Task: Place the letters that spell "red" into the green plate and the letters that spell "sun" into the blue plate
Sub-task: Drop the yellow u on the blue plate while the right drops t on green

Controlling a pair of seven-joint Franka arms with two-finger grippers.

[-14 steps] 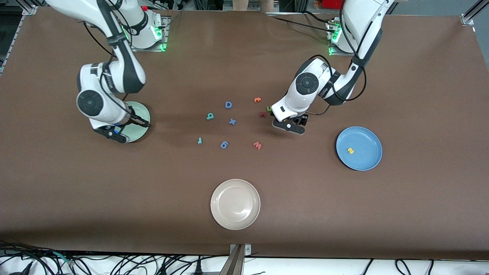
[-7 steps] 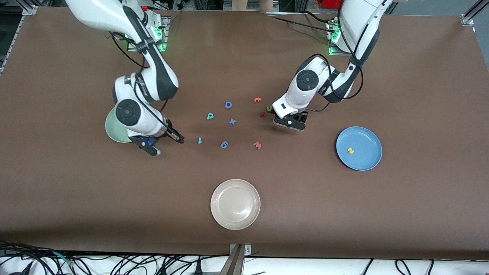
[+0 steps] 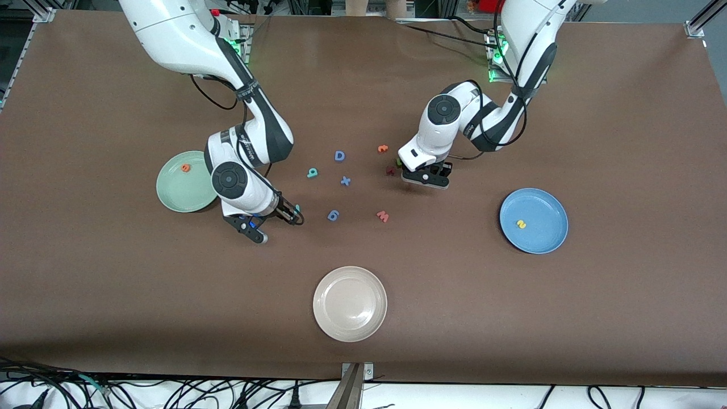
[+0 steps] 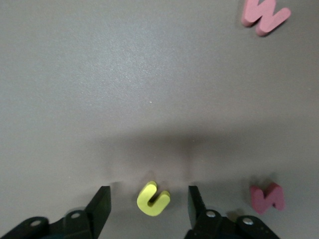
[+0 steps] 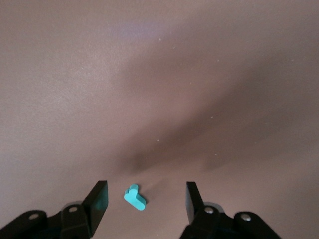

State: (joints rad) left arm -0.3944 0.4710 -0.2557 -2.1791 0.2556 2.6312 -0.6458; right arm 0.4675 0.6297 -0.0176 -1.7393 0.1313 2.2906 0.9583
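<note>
There are three plates on the bench (image 3: 625,318). The green plate (image 3: 170,196) lies toward the right arm's end and holds one orange "e" (image 3: 186,167). The blue plate (image 3: 548,238) lies toward the left arm's end and holds one yellow "s" (image 3: 521,224). The cream-white plate (image 3: 350,304) is nearest to the front camera and holds nothing.

Nine letters are loose in the middle of the bench:
- two teal: the "r" (image 5: 134,197) and the "d" (image 3: 312,172)
- three blue: a capital D (image 3: 339,155), an x (image 3: 345,181) and a 6-like shape (image 3: 333,215)
- one pink "w" (image 4: 264,15)
- one orange letter (image 3: 383,149)
- one dark red letter (image 4: 268,197)
- one yellow "u" (image 4: 153,199)

The left claw (image 4: 148,191) is low over the "u". Its two fingers stand apart, one on each side of the letter (a gap shows on both sides, so no touch). The dark red letter lies just beside.

The right claw (image 5: 145,186) is low over the teal "r". Its fingers are also apart, and the letter lies between them, free.
</note>
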